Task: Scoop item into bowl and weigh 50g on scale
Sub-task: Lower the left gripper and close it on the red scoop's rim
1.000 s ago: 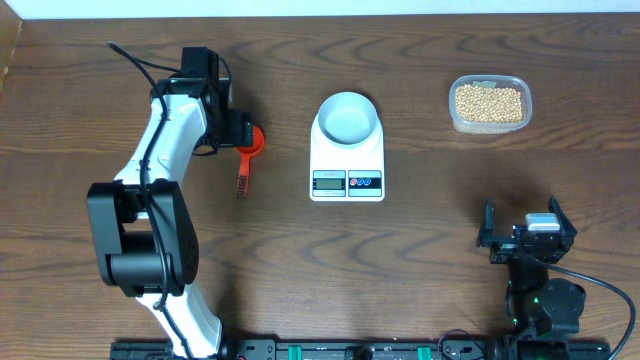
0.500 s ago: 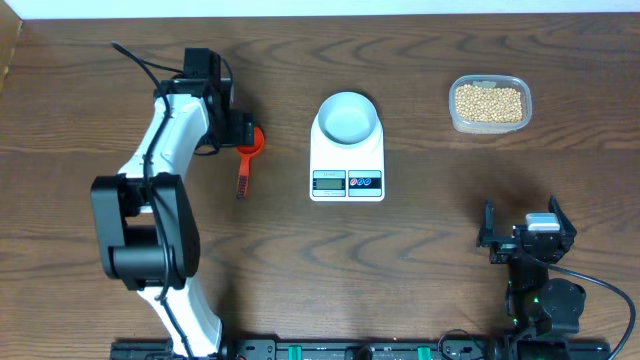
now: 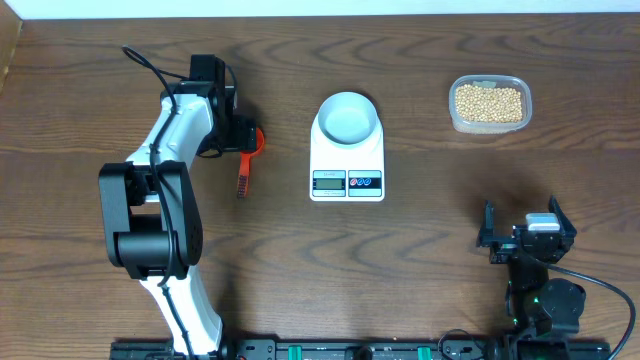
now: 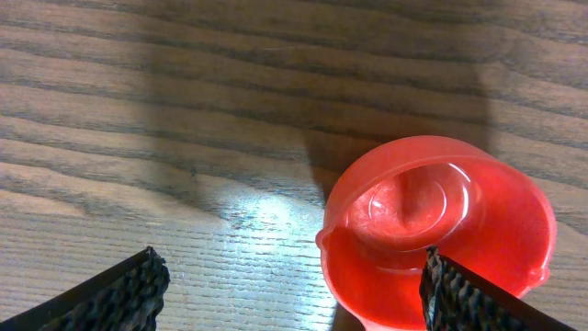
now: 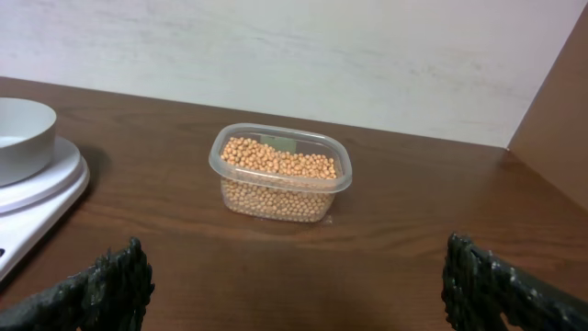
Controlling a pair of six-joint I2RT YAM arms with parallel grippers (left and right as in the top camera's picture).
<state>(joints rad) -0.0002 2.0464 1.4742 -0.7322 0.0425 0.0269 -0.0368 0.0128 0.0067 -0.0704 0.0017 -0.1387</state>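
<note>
The tan-yellow beans [image 3: 489, 102] fill a clear plastic tub [image 3: 456, 118] at the back right; the beans [image 5: 276, 164] also show in the right wrist view. The white bowl [image 3: 348, 116] sits empty on the white scale [image 3: 346, 168]; the bowl's edge [image 5: 18, 133] and the scale's edge [image 5: 37, 207] show at the left of the right wrist view. A red scoop [image 3: 245, 160] lies left of the scale. My left gripper [image 3: 240, 135] is open over the scoop's cup [image 4: 436, 225], one finger over its right rim. My right gripper [image 3: 527, 238] is open and empty at the front right.
A pale wall runs behind the table's far edge [image 5: 303, 64]. A brown side panel [image 5: 556, 119] stands at the right. Bare wood lies between the scale and the tub.
My left arm has lowered slightly over the scoop. The right arm, scale, bowl and tub have not moved.
</note>
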